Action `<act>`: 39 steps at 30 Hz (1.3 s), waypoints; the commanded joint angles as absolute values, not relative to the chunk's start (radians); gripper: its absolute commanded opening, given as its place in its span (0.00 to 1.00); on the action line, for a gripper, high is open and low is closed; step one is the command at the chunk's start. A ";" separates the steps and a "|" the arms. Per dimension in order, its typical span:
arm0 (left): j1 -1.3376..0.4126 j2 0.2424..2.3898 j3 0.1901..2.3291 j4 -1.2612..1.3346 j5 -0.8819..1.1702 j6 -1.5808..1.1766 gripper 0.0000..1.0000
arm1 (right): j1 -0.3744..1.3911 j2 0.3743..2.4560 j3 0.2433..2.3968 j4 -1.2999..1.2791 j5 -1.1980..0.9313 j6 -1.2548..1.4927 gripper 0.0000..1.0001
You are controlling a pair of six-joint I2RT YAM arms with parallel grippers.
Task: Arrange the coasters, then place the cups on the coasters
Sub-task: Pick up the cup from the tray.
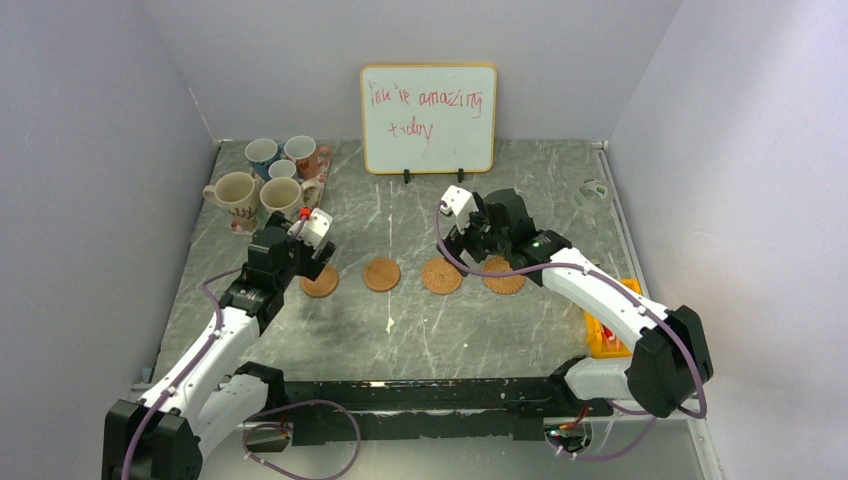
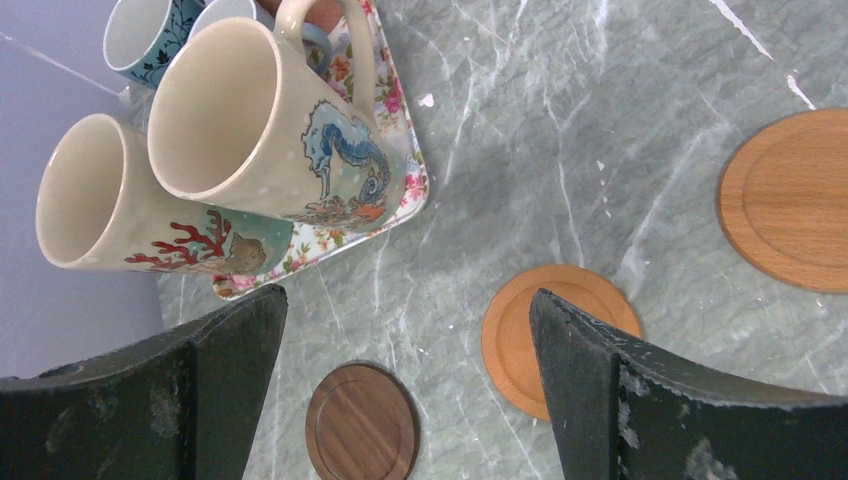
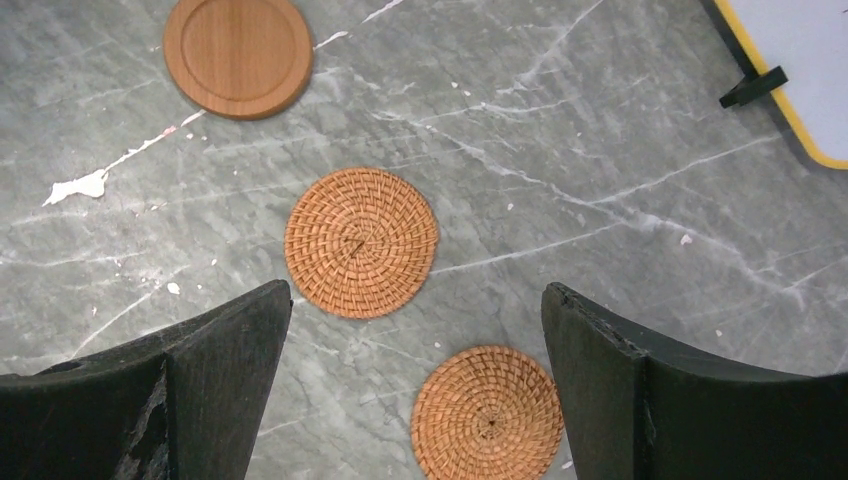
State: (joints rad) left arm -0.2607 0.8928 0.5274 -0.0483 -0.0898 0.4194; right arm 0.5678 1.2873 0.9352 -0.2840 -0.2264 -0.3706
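Four coasters lie flat in a row across the middle of the tabletop (image 1: 420,330), each apart from the next. From the left in the top view these are a smooth wooden coaster (image 1: 322,287), half hidden under the left gripper (image 1: 316,262), then a second smooth wooden coaster (image 1: 381,274), a woven coaster (image 1: 441,276) and a second woven coaster (image 1: 505,281), partly covered by the right gripper (image 1: 468,248). The left wrist view shows also a dark brown coaster (image 2: 361,422), near the first wooden one and not touching it.

All five cups stand upright in the floral tray (image 2: 404,200) at the back left corner, close together. At its front are the cream cup with a seahorse print (image 2: 270,130) and the cream cup with a red coral print (image 2: 130,210). Behind them are the blue cup (image 1: 262,153), the orange-brown cup (image 1: 303,155) and, between these, the small grey cup (image 1: 283,169).

The fingers of both grippers are spread wide and hold nothing. Each gripper hangs above the row of coasters.

The tabletop is grey with white veins, like marble. Pale walls close it on three sides. A whiteboard (image 1: 428,118) with a yellow frame stands at the back, with red handwriting on it.

The wooden coasters have a raised rim. The woven ones show a tight spiral pattern in orange-tan.
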 commanded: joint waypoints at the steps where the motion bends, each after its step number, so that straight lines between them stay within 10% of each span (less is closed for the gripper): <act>1: -0.255 0.872 0.516 0.024 -0.067 0.388 0.96 | 0.542 1.299 0.954 -0.282 -0.297 -0.398 1.00; 18: -0.253 0.864 0.599 0.005 -0.094 0.434 0.96 | 0.536 1.309 0.939 -0.272 -0.327 -0.412 1.00; 39: -0.247 1.550 1.280 -0.231 -0.065 0.560 0.96 | 0.528 1.334 0.933 -0.271 -0.324 -0.424 1.00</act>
